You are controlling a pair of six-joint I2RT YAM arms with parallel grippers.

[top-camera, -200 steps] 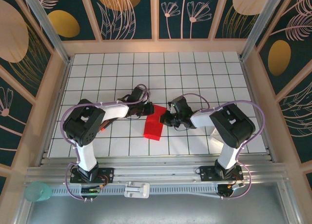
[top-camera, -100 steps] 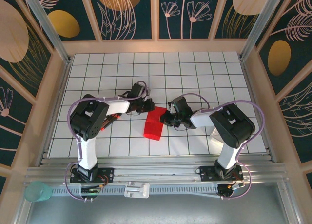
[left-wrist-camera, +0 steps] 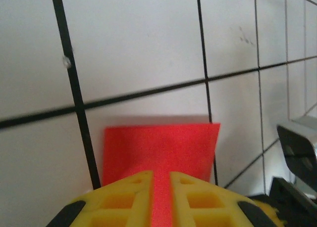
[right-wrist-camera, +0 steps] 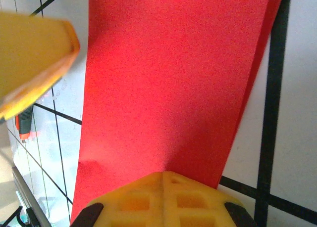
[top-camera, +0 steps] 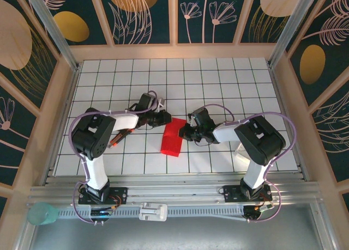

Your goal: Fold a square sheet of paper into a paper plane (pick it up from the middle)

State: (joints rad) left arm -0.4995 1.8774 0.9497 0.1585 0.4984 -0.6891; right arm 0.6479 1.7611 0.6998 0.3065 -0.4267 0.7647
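The square sheet of paper (top-camera: 170, 140) lies on the grid table as a folded bright red strip about two tiles long, between the two grippers. My left gripper (top-camera: 167, 119) is at the strip's far end. In the left wrist view its yellow fingers (left-wrist-camera: 133, 197) stand a narrow gap apart, open (left-wrist-camera: 161, 175), with the red paper (left-wrist-camera: 163, 148) showing through the gap. My right gripper (top-camera: 182, 133) is at the strip's right edge. Its tips are shut (right-wrist-camera: 163, 173) and rest on the paper (right-wrist-camera: 163, 78). A left finger (right-wrist-camera: 34, 59) shows at the upper left there.
Wooden walls ring the table (top-camera: 218, 81). A clear object (top-camera: 240, 149) stands by the right arm's elbow. A teal cup (top-camera: 42, 213) sits outside the near left corner, and a white clip (top-camera: 152, 212) lies on the front rail.
The left arm's elbow and wrist have swung back to the left, with its gripper staying at the paper's far end. The paper and the right arm have not moved.
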